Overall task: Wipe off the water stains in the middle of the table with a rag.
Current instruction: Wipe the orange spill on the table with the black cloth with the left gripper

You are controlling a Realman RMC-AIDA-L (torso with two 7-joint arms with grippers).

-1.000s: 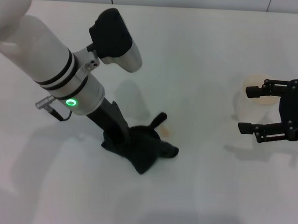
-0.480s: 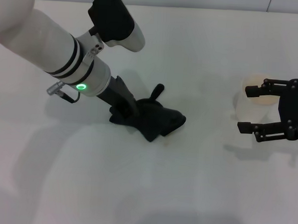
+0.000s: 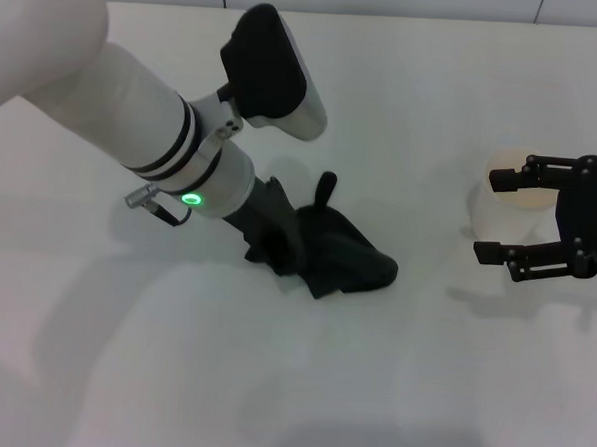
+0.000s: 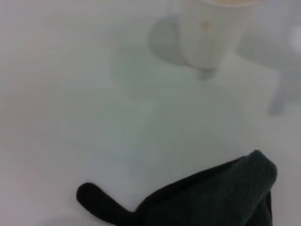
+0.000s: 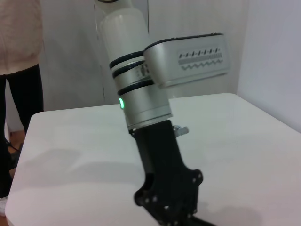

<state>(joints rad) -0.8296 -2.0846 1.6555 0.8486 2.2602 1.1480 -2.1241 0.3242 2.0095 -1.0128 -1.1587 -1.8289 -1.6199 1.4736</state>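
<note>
The left gripper (image 3: 277, 247), at the centre of the head view, has its jaws buried in the black rag (image 3: 339, 258) and appears clamped on it, pressing the bundle flat on the white table (image 3: 270, 382), presumably so the cloth drags over the spill. No orange water stains show anywhere, so I judge they lie under the rag or are already soaked up. At the right edge the right gripper (image 3: 506, 216) hangs with jaws spread wide, idle beside the white cup (image 3: 500, 199)
</note>
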